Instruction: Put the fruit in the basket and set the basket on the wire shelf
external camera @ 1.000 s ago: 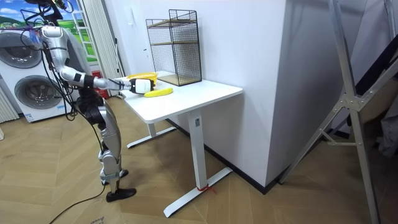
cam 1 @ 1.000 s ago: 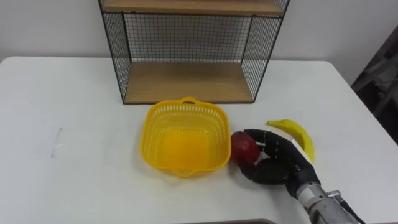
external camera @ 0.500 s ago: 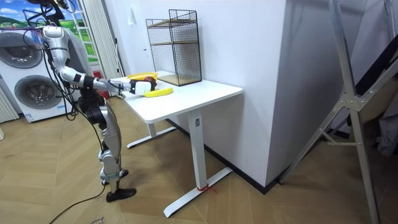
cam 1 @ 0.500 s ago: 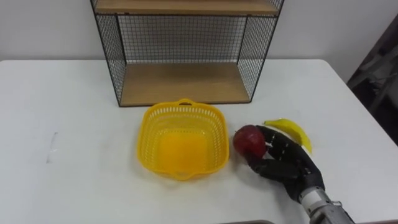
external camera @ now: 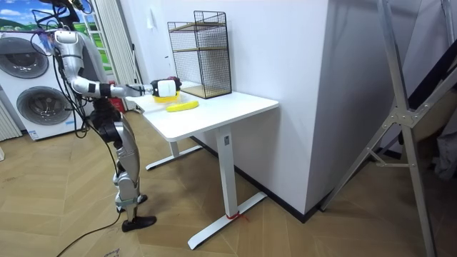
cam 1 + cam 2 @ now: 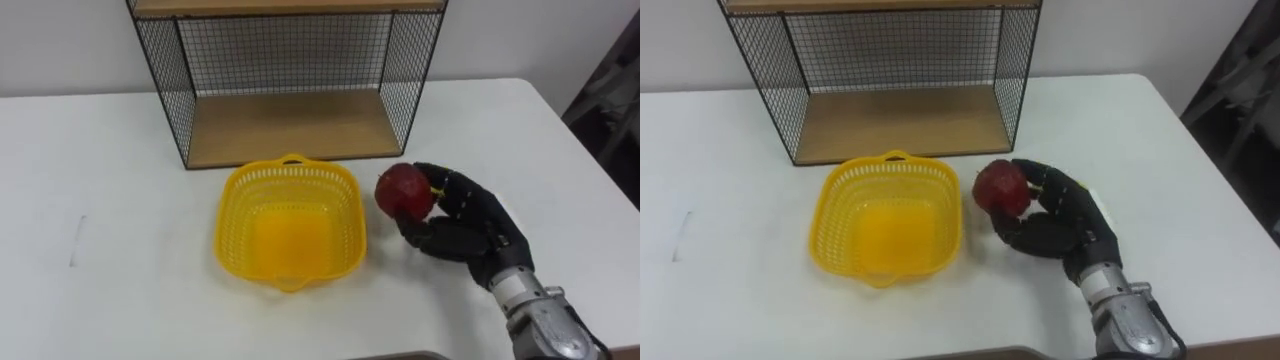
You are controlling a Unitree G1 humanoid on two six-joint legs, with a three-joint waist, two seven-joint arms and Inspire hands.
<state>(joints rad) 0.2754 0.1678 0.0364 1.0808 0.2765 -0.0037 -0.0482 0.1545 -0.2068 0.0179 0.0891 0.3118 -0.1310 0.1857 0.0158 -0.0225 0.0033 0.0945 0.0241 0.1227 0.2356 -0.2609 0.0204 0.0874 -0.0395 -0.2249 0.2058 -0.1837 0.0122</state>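
White table (image 6: pixel 100 150) against the wall, robot standing at its near edge, right arm stretched out over the top. Wire shelf (image 6: pixel 290 125) at the far side, lower board bare. Yellow basket (image 6: pixel 226 232) in front of it, nothing inside yet. Right hand (image 6: pixel 460 225) has its fingers and thumb curled round the red apple (image 6: pixel 403 190), a firm enclosing hold. Change over the last second: the apple was down at table level by the basket's near right corner, with the hand just closed on it; now it is lifted clear of the surface and sits beside the basket's right rim, nearer the far corner. The room view confirms this, as the arm has risen off the tabletop. Some of the shift in the eye views is the head moving, since the shelf and basket have slid too. Banana (image 5: pixel 182 106) has not moved and lies on the table right of the basket, hidden behind the hand from the robot's own eyes. Reading: pick-up done, carry under way. The apple is not yet over the basket's opening and needs a short sweep left before release. Banana and the shelf placing are still to come.
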